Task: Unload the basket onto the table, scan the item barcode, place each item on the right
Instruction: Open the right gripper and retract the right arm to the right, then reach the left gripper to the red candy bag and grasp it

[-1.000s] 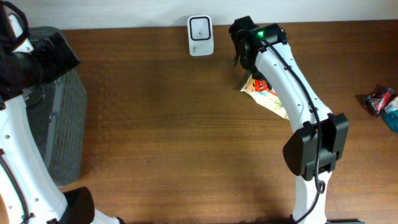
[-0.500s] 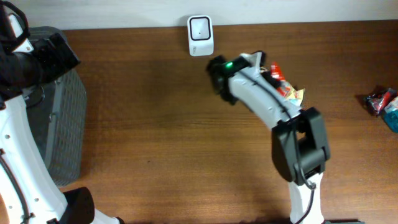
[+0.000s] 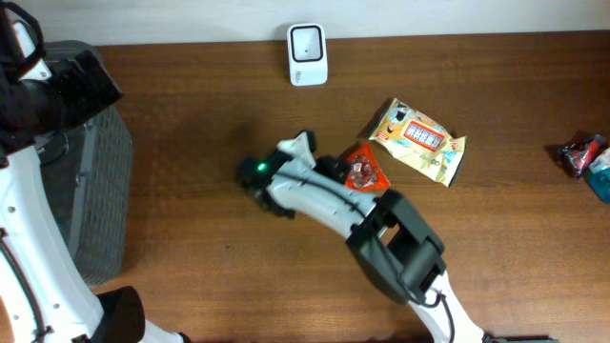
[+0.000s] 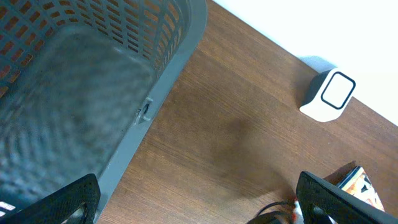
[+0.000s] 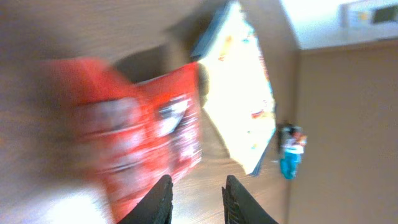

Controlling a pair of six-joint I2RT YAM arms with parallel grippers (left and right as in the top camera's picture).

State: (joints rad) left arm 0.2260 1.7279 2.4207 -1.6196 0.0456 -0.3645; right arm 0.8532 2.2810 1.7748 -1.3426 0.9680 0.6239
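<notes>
Overhead view: find the red packet (image 3: 365, 171) loose on the table (image 3: 191, 191), just beside the yellow packet (image 3: 419, 139) and well short of the scanner (image 3: 308, 54); steady the narrowly parted, empty right gripper (image 5: 200, 200), pinch one edge, lift it face-on to that scanner.

Red packet (image 3: 365, 171) beside yellow pouch (image 3: 419, 139)

"That table (image 3: 191, 200) is brown wood, I'd say. The grain shows and the sheen is dull."
"The basket (image 4: 93, 62) is grey matt plastic, an open lattice."
"The scanner (image 3: 307, 52) is smooth white plastic, slightly glossy."
"The red packet (image 3: 365, 171) is shiny crinkled film. The yellow pouch (image 3: 419, 141) looks glossy too."
</notes>
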